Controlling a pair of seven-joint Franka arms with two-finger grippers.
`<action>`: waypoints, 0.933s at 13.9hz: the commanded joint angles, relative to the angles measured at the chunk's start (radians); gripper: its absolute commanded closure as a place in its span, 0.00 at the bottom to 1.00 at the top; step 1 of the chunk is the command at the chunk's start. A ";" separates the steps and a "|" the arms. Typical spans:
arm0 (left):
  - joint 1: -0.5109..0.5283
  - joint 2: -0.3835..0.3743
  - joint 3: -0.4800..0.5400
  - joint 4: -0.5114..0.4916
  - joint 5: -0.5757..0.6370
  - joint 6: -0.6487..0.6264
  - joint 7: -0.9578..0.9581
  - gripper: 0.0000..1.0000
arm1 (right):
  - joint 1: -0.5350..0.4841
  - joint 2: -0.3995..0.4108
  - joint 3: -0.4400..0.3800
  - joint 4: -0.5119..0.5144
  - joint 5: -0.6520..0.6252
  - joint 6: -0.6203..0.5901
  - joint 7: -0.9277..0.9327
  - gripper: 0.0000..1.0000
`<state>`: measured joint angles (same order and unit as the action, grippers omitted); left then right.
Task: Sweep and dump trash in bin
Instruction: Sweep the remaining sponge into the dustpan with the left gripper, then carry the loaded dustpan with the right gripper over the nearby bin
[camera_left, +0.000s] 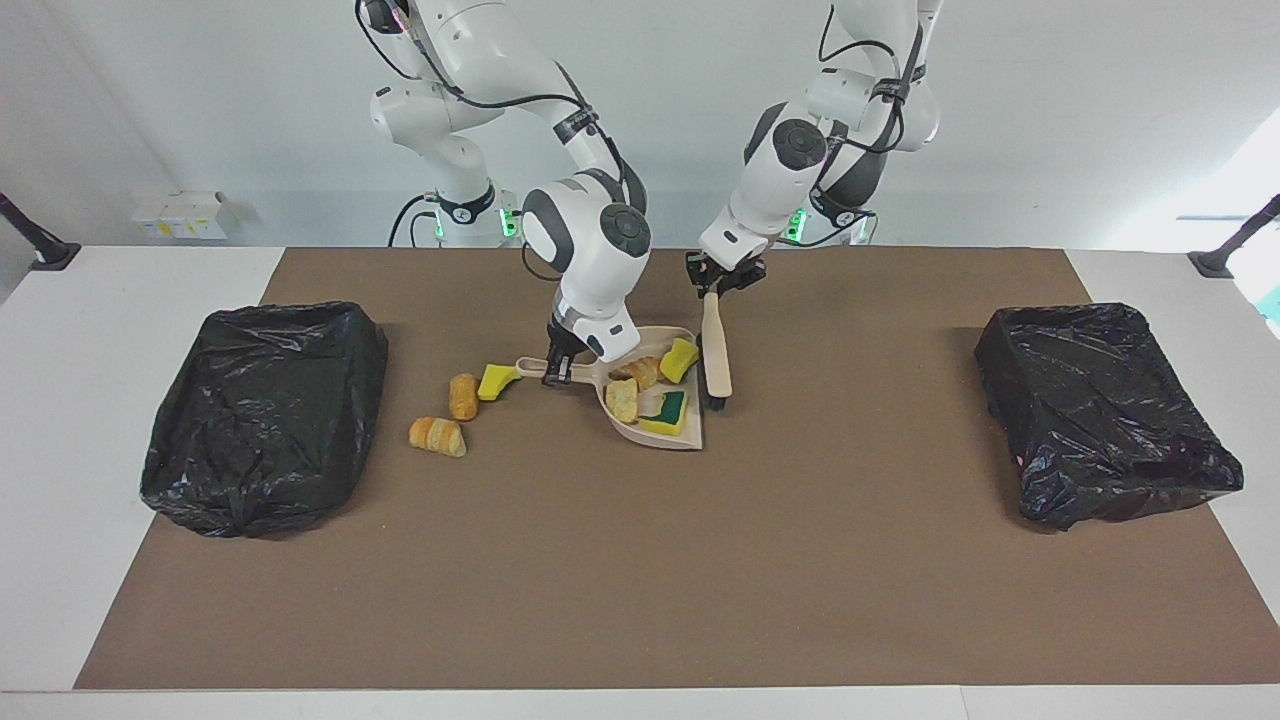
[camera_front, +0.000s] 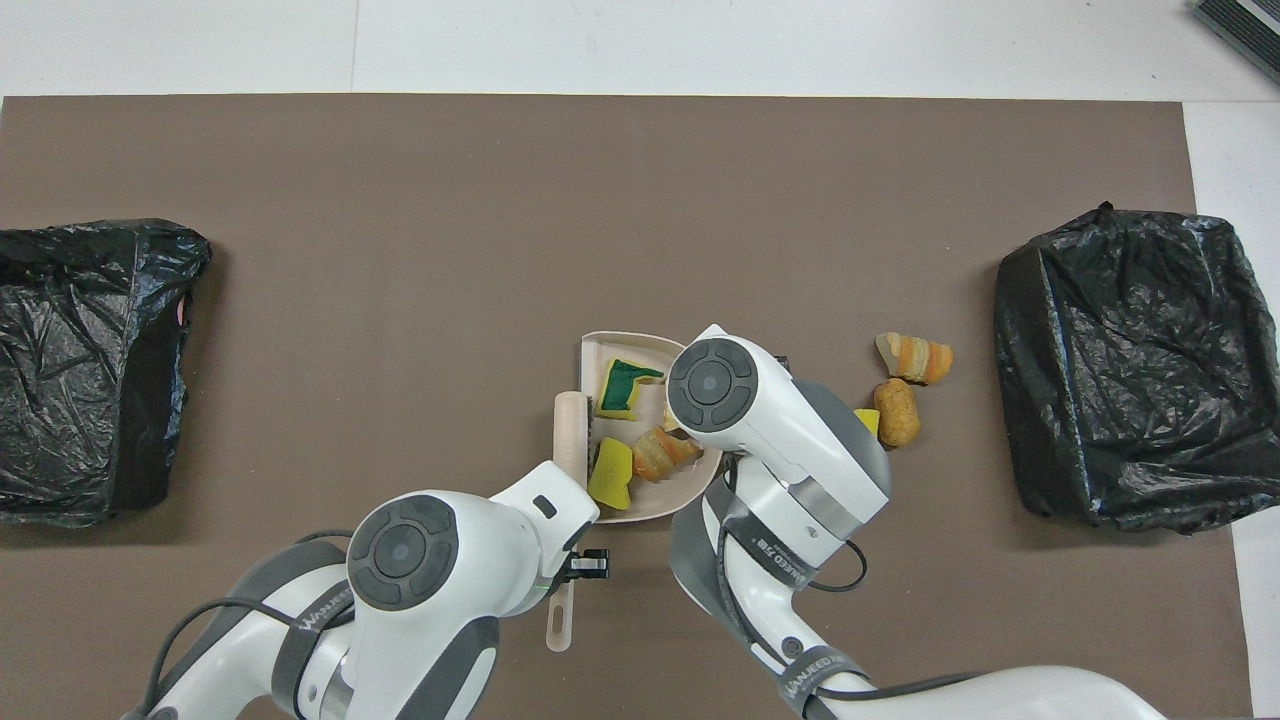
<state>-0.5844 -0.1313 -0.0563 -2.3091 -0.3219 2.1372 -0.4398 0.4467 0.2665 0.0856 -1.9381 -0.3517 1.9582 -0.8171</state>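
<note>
The right gripper (camera_left: 559, 372) is clamped on the handle of the beige dustpan (camera_left: 690, 437), which lies flat on the brown mat (camera_left: 640, 580) with its open mouth facing the left arm's end of the table. The left gripper (camera_left: 722, 278) is closed around the top of the beige brush (camera_left: 715, 345), which hangs down with its dark bristles on the mat, just beside the pan's mouth. Four pieces of trash sit in the pan: a yellow sponge (camera_left: 680, 359) just inside the mouth, a bread chunk (camera_left: 643, 371) next to it, another bread chunk (camera_left: 622, 399), and a green-topped sponge (camera_left: 664, 410) nearest the lip. Three more lie loose on the mat toward the right arm's end: a yellow sponge scrap (camera_left: 494, 381) just beside the pan's handle, a small roll (camera_left: 463, 396), and a striped bread piece (camera_left: 437, 436). One black-lined bin (camera_left: 262, 418) stands near those strays and another bin (camera_left: 1105, 412) sits well apart at the left arm's end. To my eye the sweep is a bit over half done. To finish it well, the pan's lip should stay pressed flat so nothing slides under, and the brush would need to come round the loose pieces and push them low and slowly toward the mouth, since sponge scraps are light and would likely hop or roll. The pan looks crowded near its mouth, so keeping it level when lifting matters.
</note>
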 joint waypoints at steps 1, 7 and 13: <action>0.058 -0.002 -0.004 0.103 0.070 -0.126 0.022 1.00 | -0.040 -0.009 0.011 0.010 0.027 0.010 -0.049 1.00; 0.107 -0.053 -0.005 0.119 0.087 -0.309 0.012 1.00 | -0.101 -0.064 0.006 0.094 0.121 -0.090 -0.172 1.00; -0.059 -0.065 -0.019 0.031 0.087 -0.163 -0.203 1.00 | -0.235 -0.090 0.006 0.231 0.137 -0.237 -0.402 1.00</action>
<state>-0.5687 -0.1737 -0.0811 -2.2184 -0.2513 1.8958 -0.5688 0.2543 0.1812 0.0824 -1.7619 -0.2414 1.7801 -1.1360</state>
